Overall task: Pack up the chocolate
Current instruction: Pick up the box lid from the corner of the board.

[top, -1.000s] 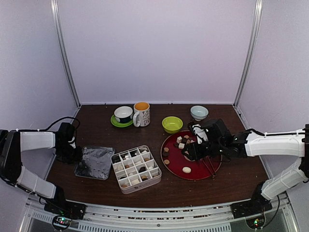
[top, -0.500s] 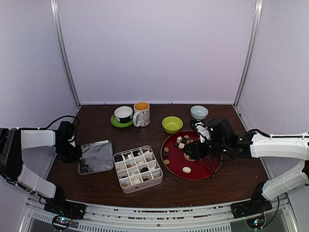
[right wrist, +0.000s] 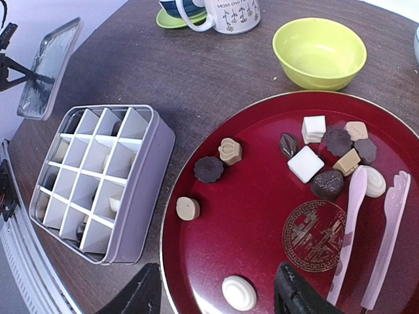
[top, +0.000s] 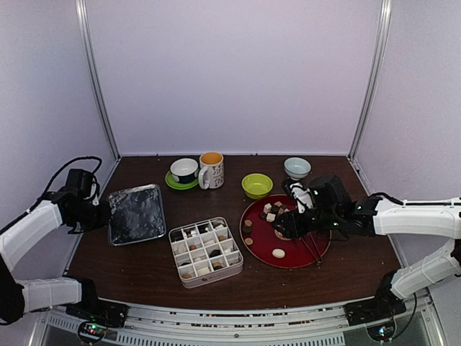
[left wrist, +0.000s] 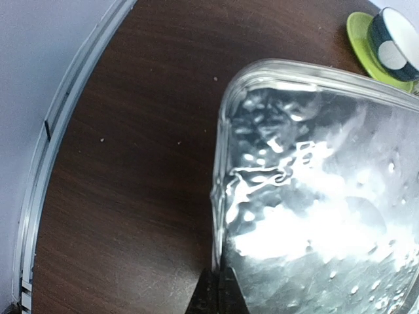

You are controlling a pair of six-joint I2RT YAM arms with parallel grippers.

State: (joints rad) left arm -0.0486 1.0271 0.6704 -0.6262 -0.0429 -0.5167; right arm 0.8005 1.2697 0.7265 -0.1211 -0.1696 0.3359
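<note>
The chocolate [right wrist: 325,160] lies as several dark, tan and white pieces on a red plate [top: 288,265]; a white round piece [right wrist: 238,293] and a tan one [right wrist: 187,208] sit apart from the rest. More pieces sit in a grey box [top: 204,251] with compartments. My right gripper [right wrist: 216,288] hangs open low over the plate, holding nothing. Pink tongs [right wrist: 350,229] rest on the plate's right. My left gripper [left wrist: 219,288] is shut on the left edge of the box's silver lid [top: 135,214], which is tilted above the table at the left.
Along the back stand a cup on a green saucer [top: 184,171], a patterned mug [top: 211,169], a green bowl [top: 257,185] and a pale bowl [top: 297,167]. The table's metal rim [left wrist: 59,131] runs just left of the lid.
My left gripper has shut on the lid's edge and carried it left and toward the back, lifting it. My right gripper barely moved.
</note>
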